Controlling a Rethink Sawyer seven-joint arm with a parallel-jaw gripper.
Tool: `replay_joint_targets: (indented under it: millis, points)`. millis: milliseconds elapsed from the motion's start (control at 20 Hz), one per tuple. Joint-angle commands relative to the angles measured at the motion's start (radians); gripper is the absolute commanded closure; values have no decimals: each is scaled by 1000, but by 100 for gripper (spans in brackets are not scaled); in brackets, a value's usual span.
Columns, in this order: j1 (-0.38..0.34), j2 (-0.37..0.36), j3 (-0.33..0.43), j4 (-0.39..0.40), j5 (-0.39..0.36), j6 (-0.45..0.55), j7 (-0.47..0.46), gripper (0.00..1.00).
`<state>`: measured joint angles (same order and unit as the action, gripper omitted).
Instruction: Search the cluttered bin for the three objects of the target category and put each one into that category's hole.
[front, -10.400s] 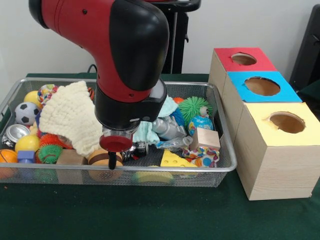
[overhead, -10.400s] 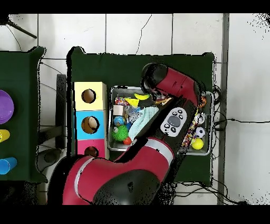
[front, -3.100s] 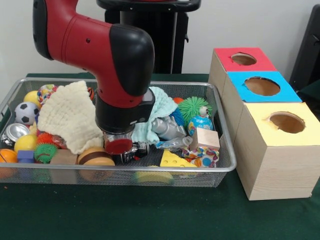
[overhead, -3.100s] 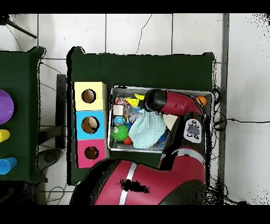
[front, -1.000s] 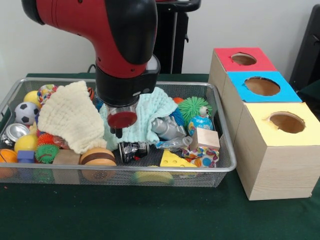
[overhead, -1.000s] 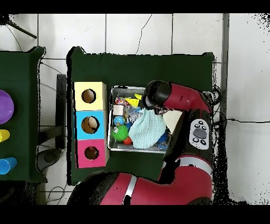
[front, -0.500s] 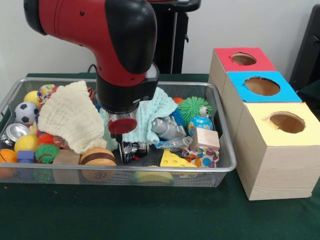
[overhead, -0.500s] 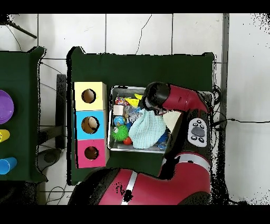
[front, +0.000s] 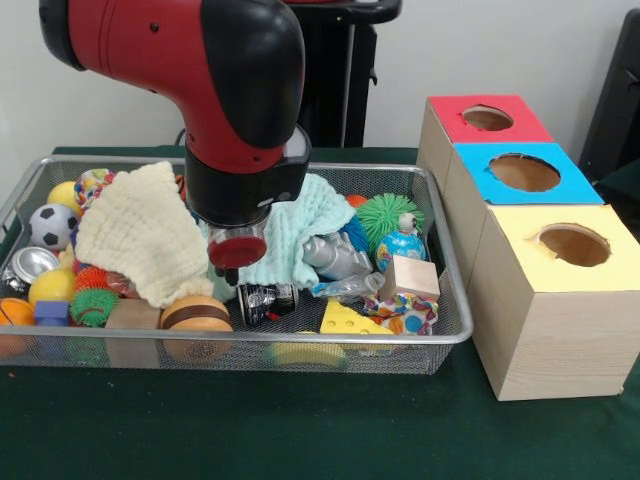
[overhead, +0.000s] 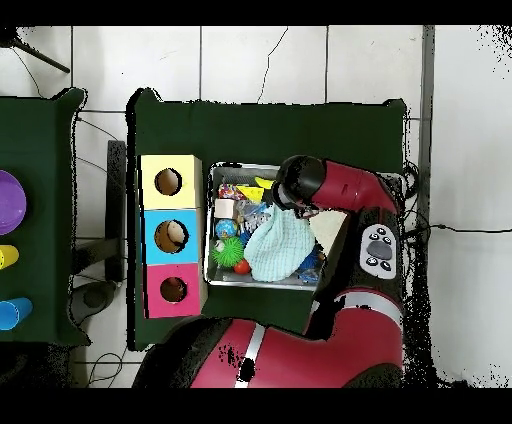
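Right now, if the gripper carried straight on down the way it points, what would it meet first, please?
Most likely the mint-green cloth, at its edge beside the cream knitted cloth. The gripper hangs just over that spot in the wire bin; depth is unclear, so it could be the bin's mesh floor.

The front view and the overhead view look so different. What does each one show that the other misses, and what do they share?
Only the front view shows the soccer ball and the whole cream cloth; from above the arm covers that end of the bin. Only the overhead view shows the tiled floor and the whole green table. Both show the mint cloth, the spiky green ball and the red, blue and yellow boxes.
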<state>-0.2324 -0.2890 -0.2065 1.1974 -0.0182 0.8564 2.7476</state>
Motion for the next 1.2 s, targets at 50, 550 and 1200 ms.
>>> replay_joint_targets:
  millis: [50, 550, 1200]
  points:
    - [-30, 13, 90, 10, -23, -19, -76, 100]
    - [-23, 20, 87, 1, -26, -9, -66, 100]
    - [-24, 21, 91, 6, -15, -17, -51, 100]
